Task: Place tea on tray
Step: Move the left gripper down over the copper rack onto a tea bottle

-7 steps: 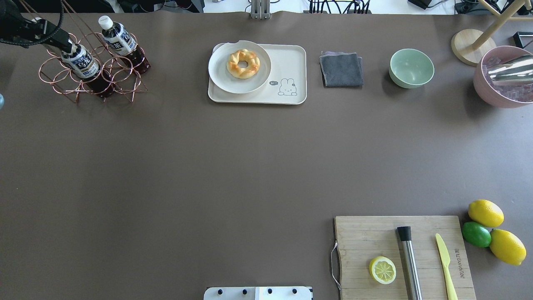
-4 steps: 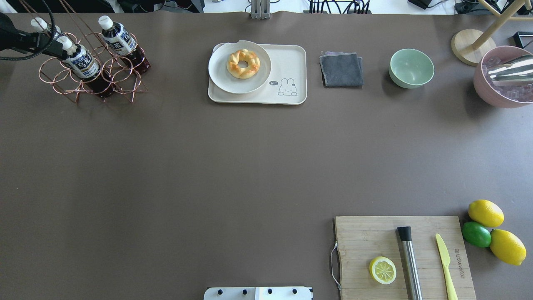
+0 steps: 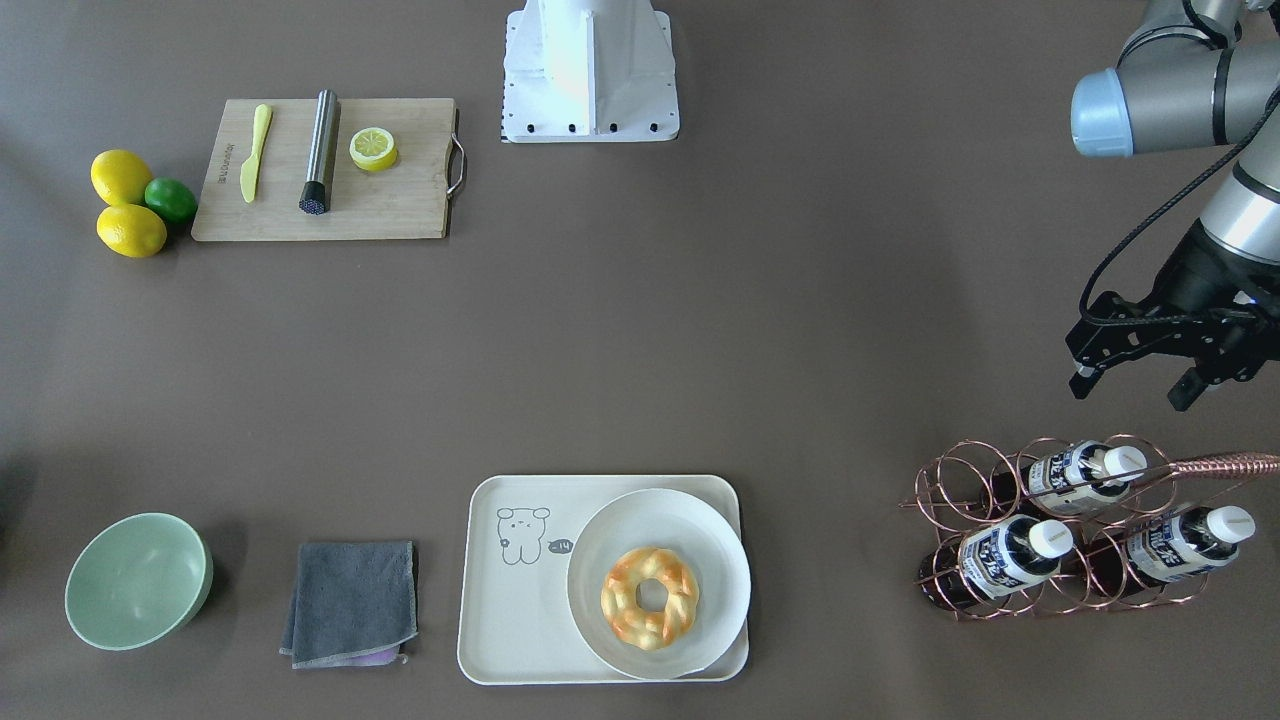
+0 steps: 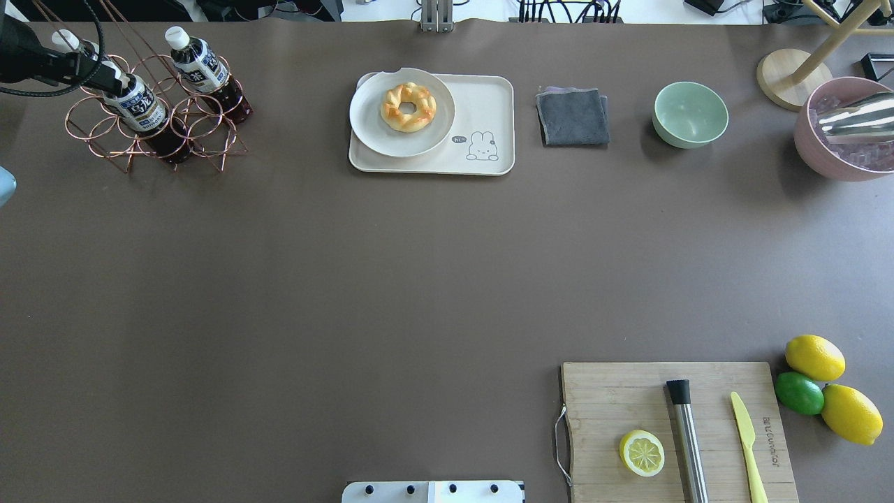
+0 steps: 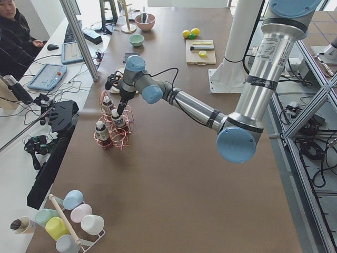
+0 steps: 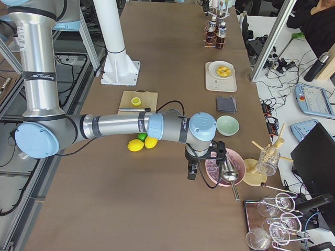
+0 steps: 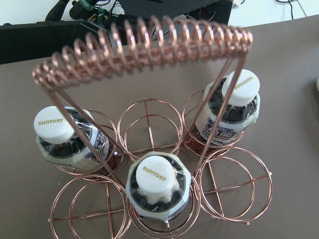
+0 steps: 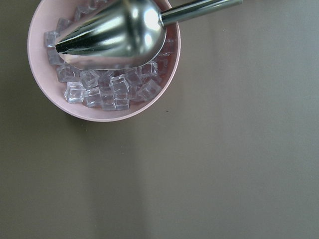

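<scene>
Front view: the left gripper hung wide open and empty, just on the robot's side of the copper rack, touching nothing. The tea sat in the rack ring closest to it, with one more bottle and another in the rings behind. The tray was well apart from the rack, with a plate on one half and a doughnut on the plate. The rabbit end of the tray was bare.

Overhead: the rack was in the far left corner, and the black end of the arm overlapped the tea's cap. The tray sat mid-table along the far edge, then a cloth and a green bowl to its right.

Left side view: the left arm reached over the rack. Its gripper was open and empty.

Right side view: the right gripper hung just beside a pink bowl. It was spread open.

Left wrist: looking down on the rack, coil handle across the top. There were three white caps, the tea at bottom centre, and all the bottles stood in their rings.

Right wrist: the pink bowl was full of ice, with a metal scoop lying on top.
</scene>
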You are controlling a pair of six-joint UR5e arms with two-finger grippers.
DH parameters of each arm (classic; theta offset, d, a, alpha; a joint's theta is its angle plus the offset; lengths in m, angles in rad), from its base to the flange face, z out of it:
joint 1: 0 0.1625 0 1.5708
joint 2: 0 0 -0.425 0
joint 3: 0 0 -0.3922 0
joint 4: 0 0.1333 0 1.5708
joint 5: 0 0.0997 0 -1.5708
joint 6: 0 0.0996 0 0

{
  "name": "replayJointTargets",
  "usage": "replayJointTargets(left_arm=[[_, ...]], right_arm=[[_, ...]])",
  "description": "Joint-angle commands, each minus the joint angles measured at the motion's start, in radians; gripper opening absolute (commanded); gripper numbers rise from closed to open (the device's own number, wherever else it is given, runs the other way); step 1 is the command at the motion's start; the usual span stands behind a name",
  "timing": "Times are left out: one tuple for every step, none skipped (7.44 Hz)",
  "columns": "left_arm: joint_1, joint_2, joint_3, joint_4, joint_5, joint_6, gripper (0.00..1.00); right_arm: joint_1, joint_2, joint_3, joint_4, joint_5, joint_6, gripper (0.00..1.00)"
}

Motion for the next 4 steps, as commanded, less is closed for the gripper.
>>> replayJointTargets(left_arm=[[0.001, -0.069, 0.053, 0.06, 0.026, 0.001, 0.99], [-0.001, -0.072, 0.064, 0.06, 0.034, 0.003, 0.98], [-0.001, -0.074, 0.065, 0.055, 0.033, 0.004, 0.97], [-0.001, -0.077, 0.068, 0.049, 0.033, 0.003, 0.86]], right_arm=[[-0.001, 0.001, 0.0, 0.0, 0.002, 0.001, 1.0], [-0.001, 0.002, 0.0, 0.0, 0.002, 0.001, 1.0], [-0.001, 0.004, 0.0, 0.0, 0.002, 0.001, 1.0], [-0.001, 0.005, 0.0, 0.0, 0.004, 0.001, 1.0]])
